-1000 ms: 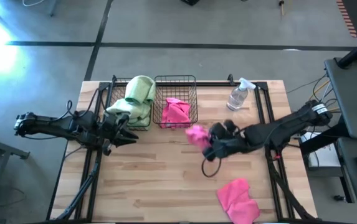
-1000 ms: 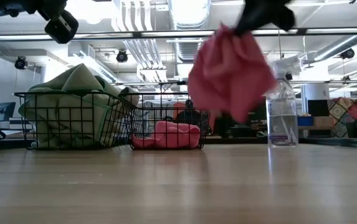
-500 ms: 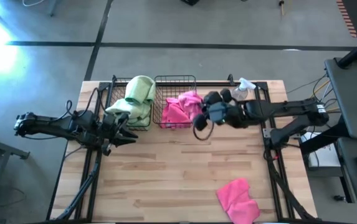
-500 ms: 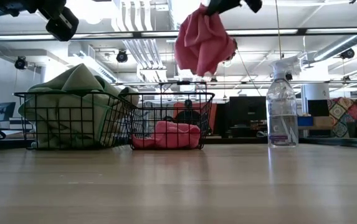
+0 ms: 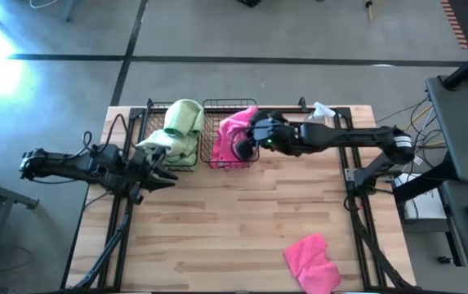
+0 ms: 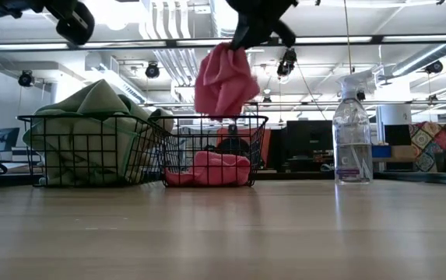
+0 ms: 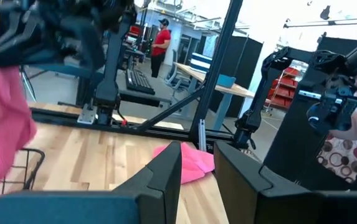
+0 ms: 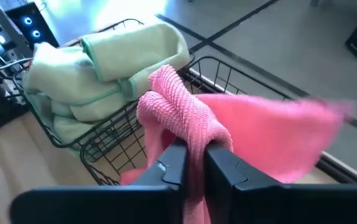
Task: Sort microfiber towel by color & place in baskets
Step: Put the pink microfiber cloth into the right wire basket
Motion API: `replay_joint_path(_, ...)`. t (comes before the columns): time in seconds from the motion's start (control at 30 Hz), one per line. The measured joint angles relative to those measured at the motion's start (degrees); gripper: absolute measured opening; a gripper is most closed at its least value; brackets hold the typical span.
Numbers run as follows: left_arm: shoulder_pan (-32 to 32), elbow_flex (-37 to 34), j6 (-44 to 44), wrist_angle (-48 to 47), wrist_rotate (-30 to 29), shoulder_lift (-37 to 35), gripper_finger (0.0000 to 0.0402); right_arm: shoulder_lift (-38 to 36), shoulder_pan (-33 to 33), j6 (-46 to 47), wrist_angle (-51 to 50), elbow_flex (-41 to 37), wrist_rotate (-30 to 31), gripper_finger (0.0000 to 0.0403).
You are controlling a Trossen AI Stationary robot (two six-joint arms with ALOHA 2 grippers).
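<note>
Low view: right gripper (image 6: 238,40), clamped on a bright pink microfiber towel (image 6: 224,82), hangs directly above the right-hand black wire-grid basket (image 6: 215,152); left gripper's (image 5: 167,171) state unclear.

spray bottle (image 5: 313,125): upright, table's far edge | person (image 7: 160,38): standing, background

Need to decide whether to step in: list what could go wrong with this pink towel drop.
1. The right gripper pinches the pink towel by one bunched fold above the basket with pink towels; part of the cloth could drape over the rim instead of falling in.
2. The basket with green towels stands right beside it, piled high, so a swinging towel might land on the wrong color.
3. The spray bottle stands close to the right arm's path and could be knocked.
</note>
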Motion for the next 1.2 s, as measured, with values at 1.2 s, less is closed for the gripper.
replay_joint_path(1.2, 0.07, 0.00, 0.87, 0.00, -0.23, -3.04, 0.0080, -0.18, 16.86, 27.80, -54.55, 5.95, -33.35, 0.0138)
